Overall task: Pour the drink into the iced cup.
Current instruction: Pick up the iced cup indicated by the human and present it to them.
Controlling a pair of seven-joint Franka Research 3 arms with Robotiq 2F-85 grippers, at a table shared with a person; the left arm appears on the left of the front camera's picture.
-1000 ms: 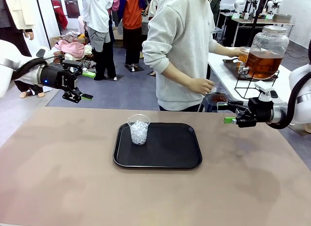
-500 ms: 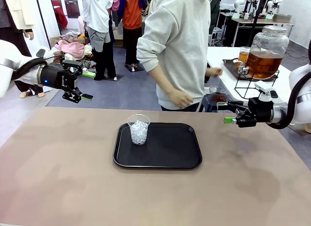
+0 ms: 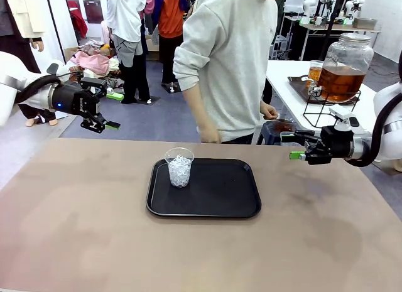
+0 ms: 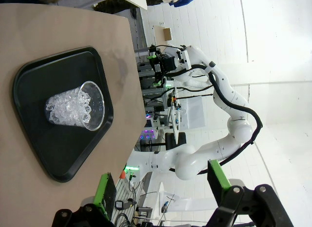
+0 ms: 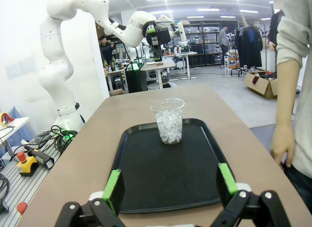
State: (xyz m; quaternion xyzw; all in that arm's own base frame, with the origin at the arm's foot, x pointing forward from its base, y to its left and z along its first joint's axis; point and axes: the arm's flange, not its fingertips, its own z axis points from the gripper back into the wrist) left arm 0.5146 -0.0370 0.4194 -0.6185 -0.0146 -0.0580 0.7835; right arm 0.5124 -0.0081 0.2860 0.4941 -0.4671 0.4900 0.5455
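You have the iced cup (image 3: 179,167) upright on the black tray (image 3: 220,201) at mid-table. The drink (image 3: 339,82) sits in its glass jar on the side table (image 3: 284,85) at far right, with a person (image 3: 229,66) standing at the far edge. The left gripper (image 3: 114,110) and right gripper (image 3: 292,146) hover at the sides, fingers apart and empty.

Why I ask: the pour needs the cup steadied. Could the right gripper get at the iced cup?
Probably yes. The right gripper hangs open above the table, right of the tray, and only bare tray lies between it and the iced cup.
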